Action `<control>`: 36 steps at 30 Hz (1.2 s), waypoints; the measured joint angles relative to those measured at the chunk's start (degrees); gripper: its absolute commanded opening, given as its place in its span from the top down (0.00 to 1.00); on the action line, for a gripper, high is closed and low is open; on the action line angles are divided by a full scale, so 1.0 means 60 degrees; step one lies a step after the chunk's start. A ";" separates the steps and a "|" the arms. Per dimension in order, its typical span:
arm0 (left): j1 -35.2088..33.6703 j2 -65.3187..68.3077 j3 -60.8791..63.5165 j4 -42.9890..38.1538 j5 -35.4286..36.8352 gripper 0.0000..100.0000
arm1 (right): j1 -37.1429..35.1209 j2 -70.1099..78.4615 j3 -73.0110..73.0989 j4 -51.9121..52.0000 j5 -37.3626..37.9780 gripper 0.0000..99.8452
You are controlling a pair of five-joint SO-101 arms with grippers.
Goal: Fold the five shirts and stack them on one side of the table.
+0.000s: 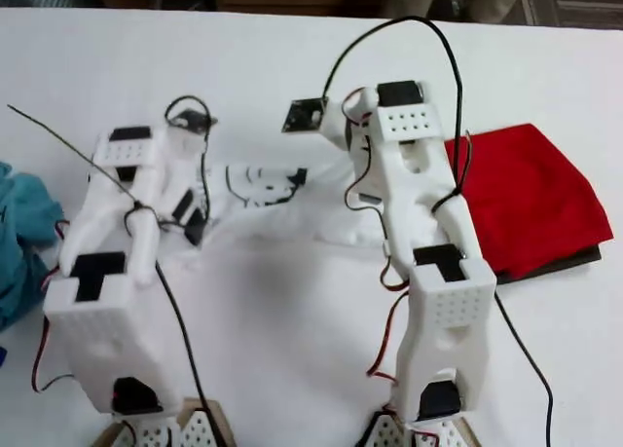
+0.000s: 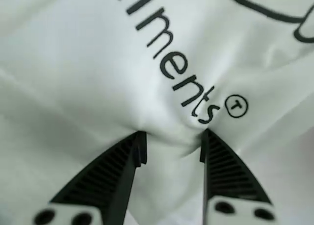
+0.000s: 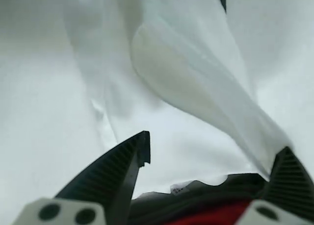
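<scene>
Partly hidden white shirt (image 1: 258, 186), teal shirt (image 1: 19, 228) cropped

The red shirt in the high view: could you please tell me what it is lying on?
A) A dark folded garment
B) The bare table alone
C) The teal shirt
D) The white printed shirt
A: the red shirt lies folded on a dark garment, whose edge peeks out beneath its near side, while the teal shirt sits at the opposite edge of the table.
</scene>
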 measured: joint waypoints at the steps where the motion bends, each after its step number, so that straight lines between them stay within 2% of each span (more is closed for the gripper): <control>1: 0.0000 -0.0088 0.0190 -0.0147 0.0000 0.79 | 0.0000 -0.0132 0.0132 0.0029 0.0000 0.61; 9: 0.0000 -0.0278 0.0469 -0.0366 0.0000 0.79 | 0.0044 -0.1407 0.0396 -0.0220 0.0000 0.61; 14: 0.0000 -0.0293 0.0469 -0.0366 0.0000 0.79 | 0.0132 -0.1421 0.0615 -0.0645 -0.0674 0.61; 22: 0.0000 -0.0293 0.0469 -0.0366 0.0147 0.79 | -0.0176 -0.1421 0.2828 -0.1553 -0.1495 0.61; 28: 0.0000 -0.0293 0.0469 -0.0366 0.0498 0.79 | -0.1040 -0.1421 0.3707 -0.1509 -0.1333 0.61; 32: 0.0000 -0.0293 0.0469 -0.0366 0.0498 0.79 | -0.1348 -0.1421 0.3707 -0.1524 -0.0527 0.61; 36: 0.0000 -0.0293 0.0469 -0.0366 0.0498 0.79 | -0.1275 -0.1421 0.3429 -0.1495 -0.0322 0.61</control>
